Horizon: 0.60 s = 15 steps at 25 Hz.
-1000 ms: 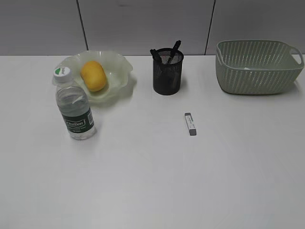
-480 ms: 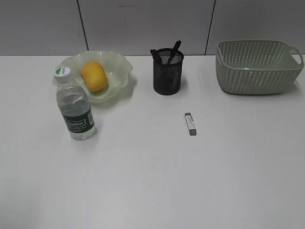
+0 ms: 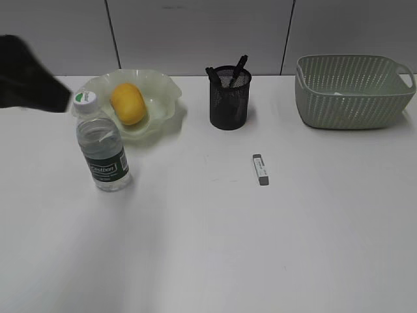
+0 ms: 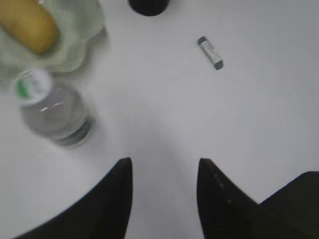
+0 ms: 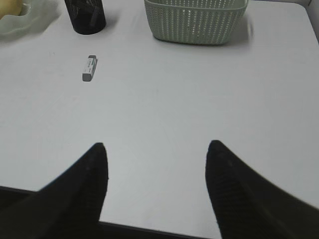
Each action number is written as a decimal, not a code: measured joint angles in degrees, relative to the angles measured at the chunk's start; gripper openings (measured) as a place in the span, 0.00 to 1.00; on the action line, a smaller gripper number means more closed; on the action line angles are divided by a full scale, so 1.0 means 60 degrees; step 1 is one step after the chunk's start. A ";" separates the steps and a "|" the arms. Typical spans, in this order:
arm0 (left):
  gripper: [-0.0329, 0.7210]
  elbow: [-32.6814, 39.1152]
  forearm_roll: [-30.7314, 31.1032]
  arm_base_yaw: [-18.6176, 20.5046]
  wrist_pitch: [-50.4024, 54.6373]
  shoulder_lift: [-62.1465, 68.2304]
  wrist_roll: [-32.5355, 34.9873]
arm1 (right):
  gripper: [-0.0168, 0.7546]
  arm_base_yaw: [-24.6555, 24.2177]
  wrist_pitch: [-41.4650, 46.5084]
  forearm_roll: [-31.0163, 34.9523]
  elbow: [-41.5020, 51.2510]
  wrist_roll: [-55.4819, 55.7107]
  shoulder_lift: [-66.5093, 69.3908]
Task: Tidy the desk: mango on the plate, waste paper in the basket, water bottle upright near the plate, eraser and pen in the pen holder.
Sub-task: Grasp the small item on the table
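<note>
The yellow-orange mango (image 3: 128,103) lies in the wavy-rimmed green plate (image 3: 163,88). In front of the plate's left side the water bottle (image 3: 103,153) stands upright. Black pens (image 3: 240,65) stick out of the mesh pen holder (image 3: 229,101). The grey-and-white eraser (image 3: 260,169) lies flat on the table in front of the holder. The waste paper is not visible. My left gripper (image 4: 164,167) hangs open and empty above the table, near the bottle (image 4: 52,107), and the eraser (image 4: 210,52) is farther off. My right gripper (image 5: 157,149) is open and empty near the table's front edge.
The green woven basket (image 3: 352,91) stands at the back right. A blurred dark part of my left arm (image 3: 29,75) covers the upper left corner beside the bottle cap. White tabletop stretches between the eraser (image 5: 89,68) and the basket (image 5: 194,22).
My left arm has come into the exterior view at the upper left. The objects on the table have not moved.
</note>
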 joint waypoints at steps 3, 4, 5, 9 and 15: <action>0.47 -0.0844 0.0602 -0.1390 -0.0814 0.1864 -0.1164 | 0.66 -0.0010 0.0000 0.0008 0.0000 0.0000 0.0000; 0.47 -0.1113 0.0675 -0.1637 -0.1192 0.2604 -0.1438 | 0.66 -0.0010 0.0000 0.0008 0.0000 0.0000 0.0000; 0.47 -0.1407 0.0646 -0.1826 -0.1541 0.3372 -0.1674 | 0.66 -0.0018 0.0000 0.0008 0.0000 0.0000 0.0000; 0.50 -0.2976 0.0537 -0.1957 -0.1896 0.6300 -0.1989 | 0.66 -0.0020 0.0000 0.0008 0.0000 0.0000 0.0000; 0.53 -0.5534 0.0252 -0.1965 -0.1674 0.9334 -0.3061 | 0.66 -0.0020 0.0000 0.0008 0.0000 0.0000 0.0000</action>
